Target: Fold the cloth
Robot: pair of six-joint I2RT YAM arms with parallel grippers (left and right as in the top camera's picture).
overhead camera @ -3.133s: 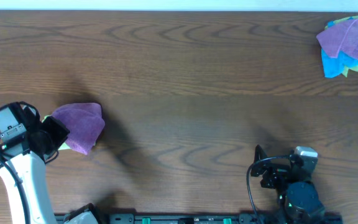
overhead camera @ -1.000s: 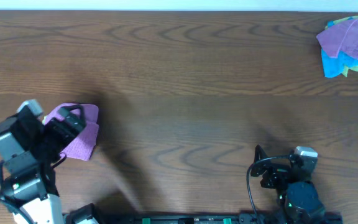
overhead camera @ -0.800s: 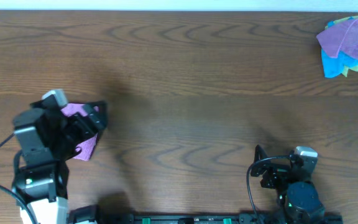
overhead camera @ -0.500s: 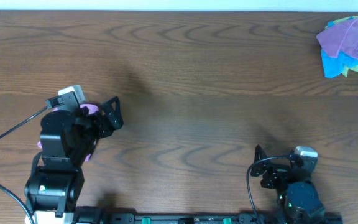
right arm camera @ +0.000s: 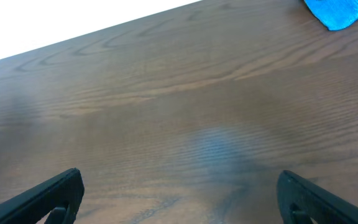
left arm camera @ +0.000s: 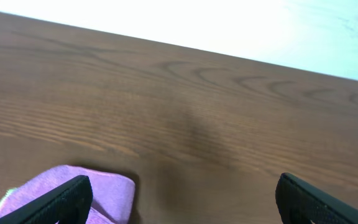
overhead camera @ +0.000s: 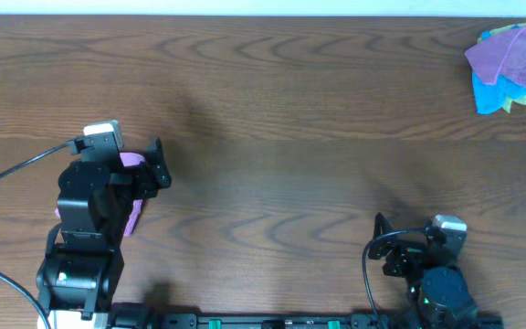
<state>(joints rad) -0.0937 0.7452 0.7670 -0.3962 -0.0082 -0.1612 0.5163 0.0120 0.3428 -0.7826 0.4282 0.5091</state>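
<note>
Lilac cloth (left arm camera: 110,194), a compact bundle at the left of the worktop (overhead camera: 272,110), half hidden under the left arm; left fingers (left arm camera: 67,198) spread, empty, both tips high above the table; right fingers (right arm camera: 55,190) spread, well apart; advisably stay clear, lest a tip drag the top layer.

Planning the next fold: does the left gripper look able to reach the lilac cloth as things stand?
Probably yes: the left gripper is open, the cloth lies well below the fingers, and nothing visible stands between them.
</note>
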